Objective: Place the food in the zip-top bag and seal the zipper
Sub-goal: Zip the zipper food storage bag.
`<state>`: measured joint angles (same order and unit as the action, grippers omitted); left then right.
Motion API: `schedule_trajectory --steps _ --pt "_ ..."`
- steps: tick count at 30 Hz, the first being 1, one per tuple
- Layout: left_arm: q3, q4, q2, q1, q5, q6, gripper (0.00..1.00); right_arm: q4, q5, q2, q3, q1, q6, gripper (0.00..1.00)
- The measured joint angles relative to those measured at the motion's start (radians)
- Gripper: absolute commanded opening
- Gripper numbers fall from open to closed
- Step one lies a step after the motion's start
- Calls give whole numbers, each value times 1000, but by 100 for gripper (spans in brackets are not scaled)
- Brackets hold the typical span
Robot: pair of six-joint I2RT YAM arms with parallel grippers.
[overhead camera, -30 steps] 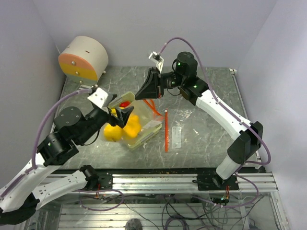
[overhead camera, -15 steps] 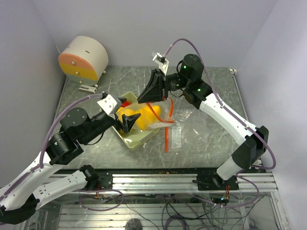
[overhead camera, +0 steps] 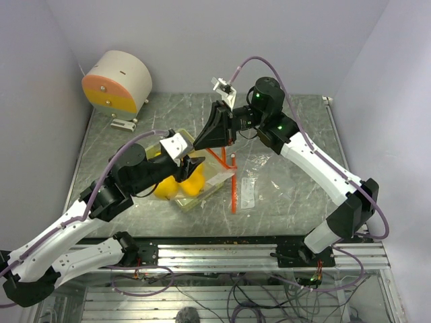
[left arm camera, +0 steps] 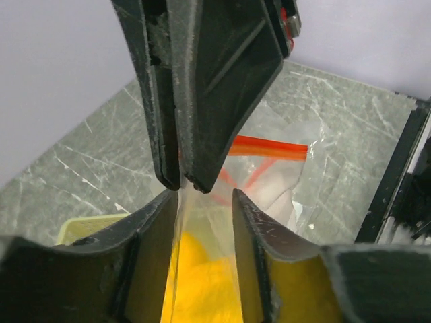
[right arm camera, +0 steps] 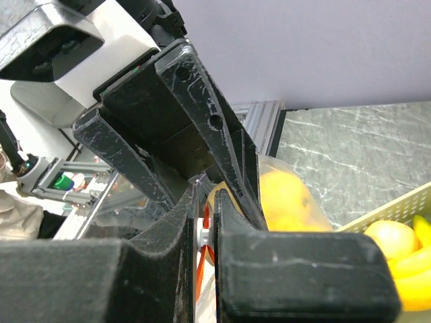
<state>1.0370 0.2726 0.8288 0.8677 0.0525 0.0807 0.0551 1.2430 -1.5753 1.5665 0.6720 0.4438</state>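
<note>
The clear zip-top bag (left arm camera: 269,178) hangs from my right gripper (overhead camera: 210,139), which is shut on its mouth edge; the red-orange zipper (left arm camera: 269,147) and a white slider (right arm camera: 204,232) sit between its pads. Yellow food (overhead camera: 176,187) shows through the bag (right arm camera: 289,195) over the pale green tray (overhead camera: 214,182). My left gripper (overhead camera: 193,165) is just below the right one. Its fingers (left arm camera: 156,232) stand a little apart, with the bag's film (left arm camera: 202,229) running between them along the left finger and not visibly pinched. The small red piece is hidden.
More yellow fruit (right arm camera: 390,237) lies in the tray (right arm camera: 412,200). A loose red-orange strip (overhead camera: 234,185) and a clear flat piece (overhead camera: 248,192) lie on the table right of the tray. A round beige and orange drum (overhead camera: 118,82) stands at the back left.
My left gripper has travelled right and forward to just under the right gripper, and its jaws have narrowed around the bag film. The right gripper has lifted the bag's mouth slightly.
</note>
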Motion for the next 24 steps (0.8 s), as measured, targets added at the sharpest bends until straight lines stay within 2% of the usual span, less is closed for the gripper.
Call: schedule_trajectory --steps 3,4,8,11,14,19,24 --pt "0 0 7 0 27 4 9 -8 2 5 0 0 -11 0" --pt "0 0 10 0 33 5 7 -9 2 5 0 0 -13 0" --pt "0 -13 31 0 54 6 7 -20 3 5 -2 -1 -16 0" --pt "3 -14 42 0 70 6 7 -25 2 5 -6 -1 -21 24" --pt "3 -5 46 0 75 -2 7 -61 -29 7 -5 -1 -60 36" --pt "-17 10 3 0 67 -33 7 -151 -133 31 3 -13 -165 49" --pt "-37 24 -55 0 64 -55 7 -145 -171 74 1 -49 -194 55"
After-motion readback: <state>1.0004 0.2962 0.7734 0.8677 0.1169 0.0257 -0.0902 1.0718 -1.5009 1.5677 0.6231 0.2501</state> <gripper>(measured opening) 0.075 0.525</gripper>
